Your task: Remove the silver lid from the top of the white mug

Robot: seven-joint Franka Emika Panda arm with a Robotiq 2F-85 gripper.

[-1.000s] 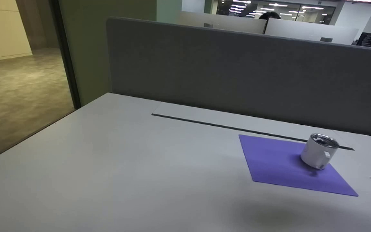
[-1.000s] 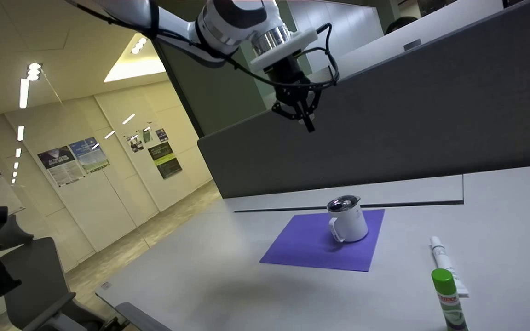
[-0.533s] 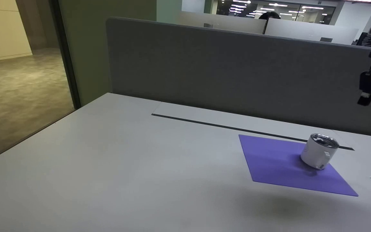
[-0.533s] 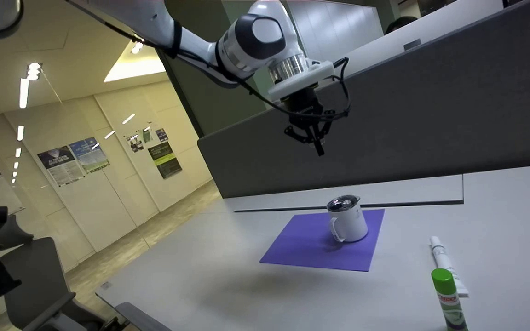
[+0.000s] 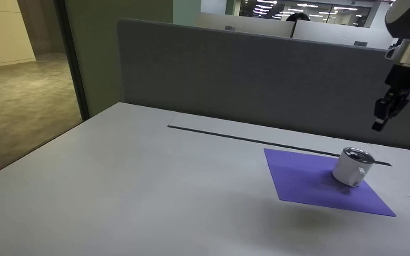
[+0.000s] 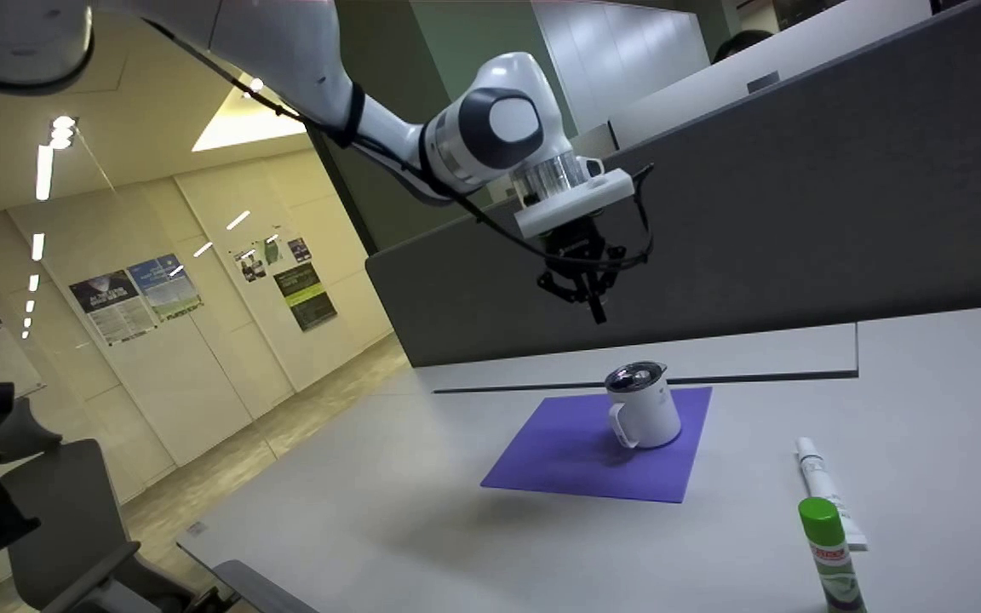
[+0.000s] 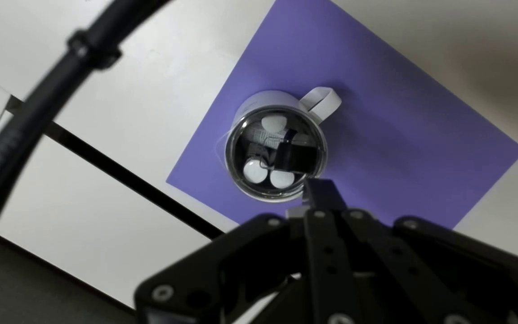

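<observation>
The white mug (image 5: 347,172) stands upright on the purple mat (image 5: 304,177), and it also shows in an exterior view (image 6: 656,419). The silver lid (image 5: 358,155) sits on its rim, also seen in an exterior view (image 6: 635,376). In the wrist view the lid (image 7: 277,150) is glossy with dark and white reflections, and the mug's handle (image 7: 322,103) points to the upper right. My gripper (image 6: 598,313) is shut and empty, above the mug and apart from it. Its fingertips (image 7: 322,193) overlap the lid's edge in the wrist view. The gripper (image 5: 378,125) also shows in an exterior view.
A white tube (image 6: 823,485) and a green-capped stick (image 6: 827,545) are on the table beside the mat. A tall grey partition (image 5: 262,81) stands behind the mug. A black cable (image 7: 47,103) crosses the wrist view at left.
The arm has come down and moved in closer above the mug, entering further into view. The gripper stays shut. The mug and lid have not moved.
</observation>
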